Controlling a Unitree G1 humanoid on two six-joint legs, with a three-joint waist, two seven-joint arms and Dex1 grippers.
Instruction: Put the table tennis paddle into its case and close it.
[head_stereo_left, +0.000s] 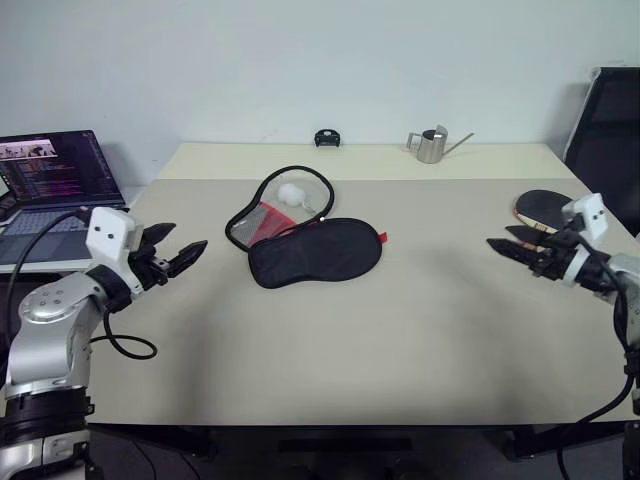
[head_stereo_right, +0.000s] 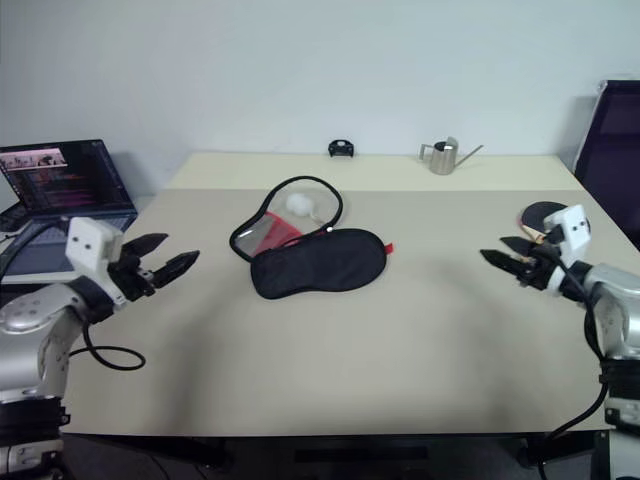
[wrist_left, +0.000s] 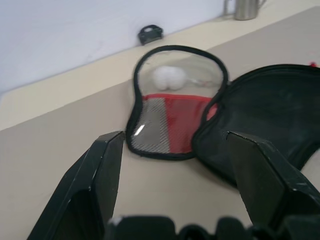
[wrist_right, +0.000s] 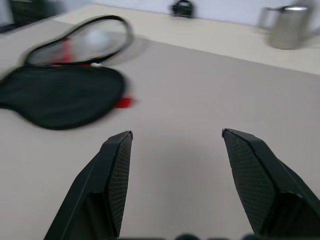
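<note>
1. A beige table (head_stereo_left: 400, 330) fills the scene, with the robot's two arms reaching in from the near left and near right.
2. The case (head_stereo_left: 300, 240) lies unzipped in the middle of the table, a little to the left. Its black half (head_stereo_left: 318, 252) lies nearer, and the other half, with a red panel and mesh, is spread open just beyond it to the left.
3. A small white ball (head_stereo_left: 291, 193) rests on the far end of the open half.
4. The table tennis paddle (head_stereo_left: 540, 208) lies flat at the table's right edge, well apart from the case.
5. The left gripper (head_stereo_left: 178, 252) hovers over the table's left side, fingers spread apart and empty, pointing toward the case.
6. The right gripper (head_stereo_left: 512, 245) hangs just beside the paddle on its near-left side, fingers apart, holding nothing.
7. A small metal watering can (head_stereo_left: 432, 145) and a small black object (head_stereo_left: 327, 138) stand at the far edge.
8. An open laptop (head_stereo_left: 55, 180) sits to the left of the table.
</note>
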